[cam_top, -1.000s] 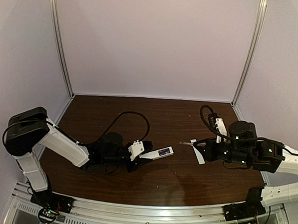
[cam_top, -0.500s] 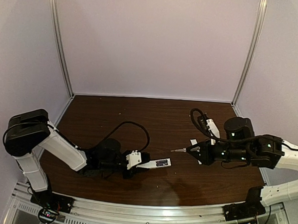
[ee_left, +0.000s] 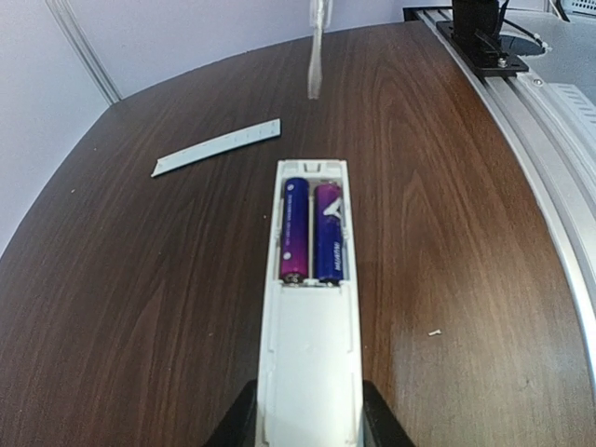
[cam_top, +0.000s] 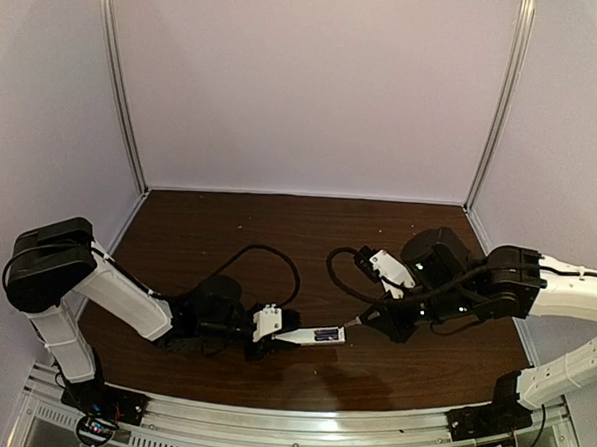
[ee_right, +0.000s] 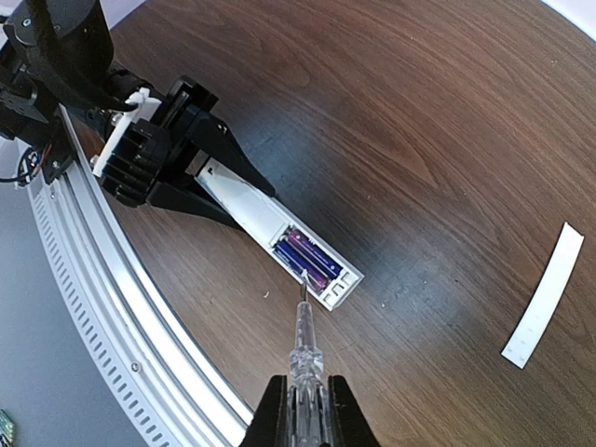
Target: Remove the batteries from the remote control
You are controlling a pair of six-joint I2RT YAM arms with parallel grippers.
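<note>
Left wrist view, nearest first: the left jaws are closed narrowly on the near end of the remote control (ee_left: 310, 372), which lies recess-up with its cover off. Both batteries (ee_left: 312, 233) sit side by side in the recess toward the far end. Just past that end hangs the screwdriver (ee_left: 315, 51), blurred. The right jaws are clamped on its clear handle, and the tip points down at the open end of the remote; whether it touches a cell I cannot tell. Farther off, the cover strip (ee_left: 216, 147) lies on the tabletop (ee_left: 112, 307), well apart.

The step in hand looks like levering out the first cell. The tip should go into the gap at one cell's end rather than onto its sleeve, then lift gently. Meanwhile the left jaws must hold the remote level and steady, so the tip neither skids nor flicks the cell away.
</note>
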